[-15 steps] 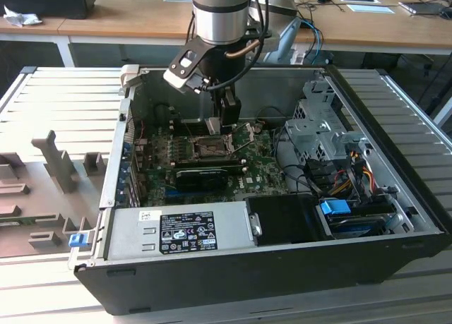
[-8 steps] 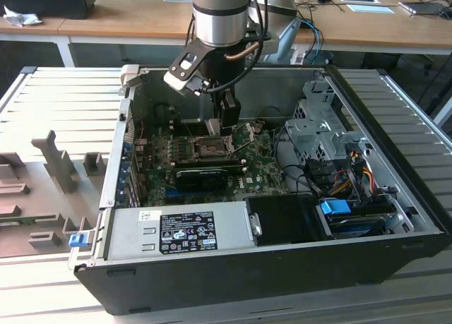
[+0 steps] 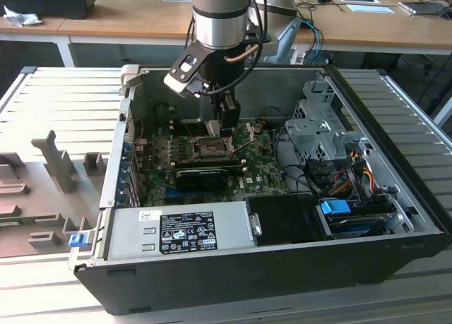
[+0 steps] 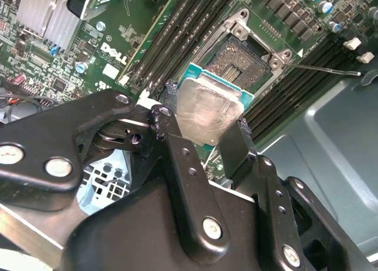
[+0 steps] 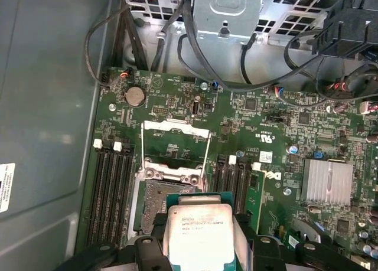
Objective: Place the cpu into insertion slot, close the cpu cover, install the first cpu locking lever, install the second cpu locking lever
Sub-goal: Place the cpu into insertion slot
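My gripper [image 4: 207,117] is shut on the cpu [image 4: 204,114], a silvery square chip with a pale green edge, pinched between two black fingers [image 4: 171,108]. In both wrist views the chip hangs just above and beside the insertion slot [image 4: 239,58], not seated in it. The first wrist view has the cpu [image 5: 198,235] overlapping the near edge of the dark insertion slot [image 5: 168,197]. The cpu cover [image 5: 176,125] is swung open and stands tilted up beyond the socket. A thin locking lever [image 4: 325,69] sticks out to the side. In the exterior view the gripper [image 3: 226,126] hovers over the socket [image 3: 210,149].
Long black memory slots [image 5: 112,188] flank the socket on both sides. A black expansion card [image 3: 201,176] lies in front of it, with the power supply [image 3: 176,229] nearer still. A drive cage [image 3: 318,126] and cable bundles [image 3: 339,176] fill the exterior view's right. A heatsink [image 5: 325,179] stands nearby.
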